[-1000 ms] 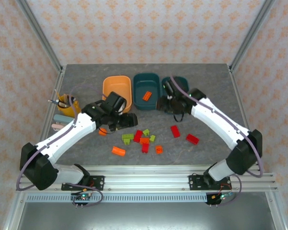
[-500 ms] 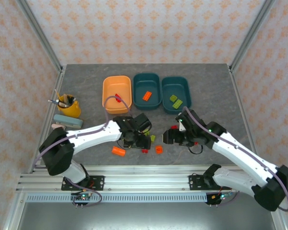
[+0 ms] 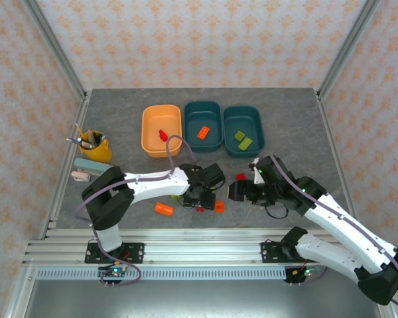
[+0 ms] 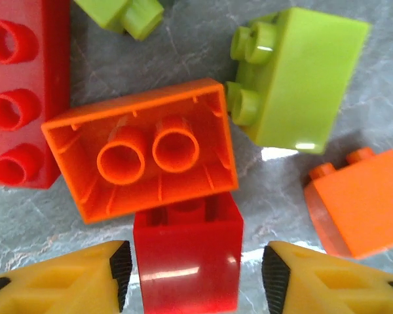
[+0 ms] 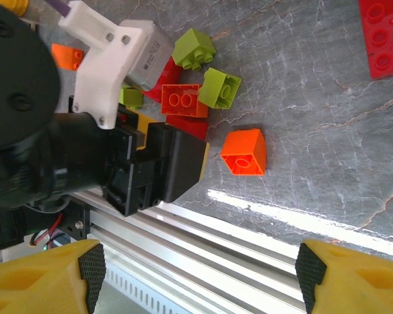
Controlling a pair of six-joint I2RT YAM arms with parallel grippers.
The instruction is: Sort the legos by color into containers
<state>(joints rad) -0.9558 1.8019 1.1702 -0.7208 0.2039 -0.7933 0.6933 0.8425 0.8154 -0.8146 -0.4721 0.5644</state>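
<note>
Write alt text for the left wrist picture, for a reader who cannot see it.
The left gripper, open, straddles a small red brick on the grey table. Beyond it lie an upturned orange brick, a long red brick, two lime bricks and another orange brick.

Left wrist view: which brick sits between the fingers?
The small red brick, framed by the open left gripper. The upturned orange brick and the big green brick lie beyond the fingertips.
</note>
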